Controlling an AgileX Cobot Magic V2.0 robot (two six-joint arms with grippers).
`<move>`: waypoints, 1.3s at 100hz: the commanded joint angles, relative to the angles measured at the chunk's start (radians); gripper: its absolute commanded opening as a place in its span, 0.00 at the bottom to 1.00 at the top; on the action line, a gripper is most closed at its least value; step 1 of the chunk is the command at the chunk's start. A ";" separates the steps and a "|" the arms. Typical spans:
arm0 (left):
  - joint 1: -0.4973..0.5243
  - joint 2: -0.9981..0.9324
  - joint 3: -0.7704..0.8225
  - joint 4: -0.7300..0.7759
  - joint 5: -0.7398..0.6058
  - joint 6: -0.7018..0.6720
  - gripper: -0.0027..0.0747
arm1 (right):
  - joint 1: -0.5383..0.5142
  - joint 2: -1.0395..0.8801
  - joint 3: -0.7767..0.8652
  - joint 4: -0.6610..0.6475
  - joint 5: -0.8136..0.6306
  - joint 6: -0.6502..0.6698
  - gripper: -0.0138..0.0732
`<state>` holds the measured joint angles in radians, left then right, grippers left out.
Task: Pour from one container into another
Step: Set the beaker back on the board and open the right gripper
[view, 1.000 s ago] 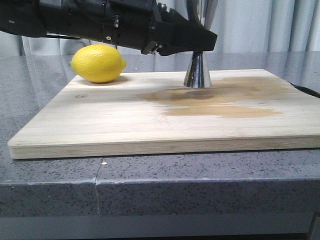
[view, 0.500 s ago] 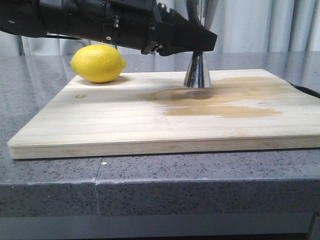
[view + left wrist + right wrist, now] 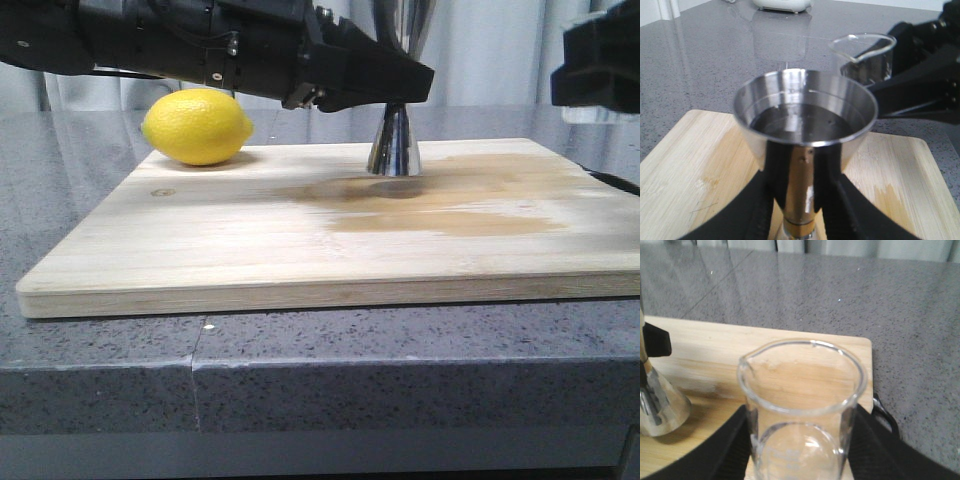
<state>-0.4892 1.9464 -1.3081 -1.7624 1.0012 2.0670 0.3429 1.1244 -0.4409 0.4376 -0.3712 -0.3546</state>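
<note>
A wooden board [image 3: 300, 240] with a damp stain lies on the grey counter, a lemon [image 3: 196, 126] at its far left. The left gripper [image 3: 802, 200] is clamped around the waist of the steel jigger [image 3: 805, 120], standing at the board's far centre and already holding liquid. At the right, the right gripper [image 3: 800, 450] grasps the glass beaker [image 3: 802, 405] upright above the board's right edge; it looks nearly empty, and tipping it wide of the jigger's rim would spill more onto the board.

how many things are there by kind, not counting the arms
fruit: 1, the lemon
metal measuring cups: 1, the steel jigger
glass vessels: 1, the glass beaker
boards: 1, the wooden cutting board
black looped things: 1, at the board's right edge
total: at least 5
</note>
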 commanded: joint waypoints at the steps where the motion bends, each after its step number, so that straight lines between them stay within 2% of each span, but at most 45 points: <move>1: -0.006 -0.052 -0.031 -0.079 0.057 -0.007 0.28 | 0.027 -0.019 0.039 -0.002 -0.255 0.041 0.52; 9: -0.006 -0.052 -0.031 -0.079 0.057 -0.007 0.28 | 0.047 0.001 0.079 -0.002 -0.341 0.080 0.52; 20: -0.006 -0.052 -0.031 -0.079 0.057 -0.007 0.28 | 0.067 0.053 0.086 -0.012 -0.376 0.116 0.52; 60: -0.006 -0.052 -0.031 -0.079 0.057 -0.007 0.28 | 0.096 0.261 0.086 -0.045 -0.610 0.123 0.52; 92: -0.006 -0.052 -0.031 -0.079 0.057 -0.007 0.28 | 0.096 0.345 0.086 -0.045 -0.670 0.123 0.53; 130: -0.006 -0.052 -0.031 -0.079 0.057 -0.007 0.28 | 0.096 0.345 0.086 -0.045 -0.649 0.123 0.72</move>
<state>-0.4892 1.9464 -1.3081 -1.7624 0.9996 2.0670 0.4391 1.4923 -0.3339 0.4150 -0.9449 -0.2298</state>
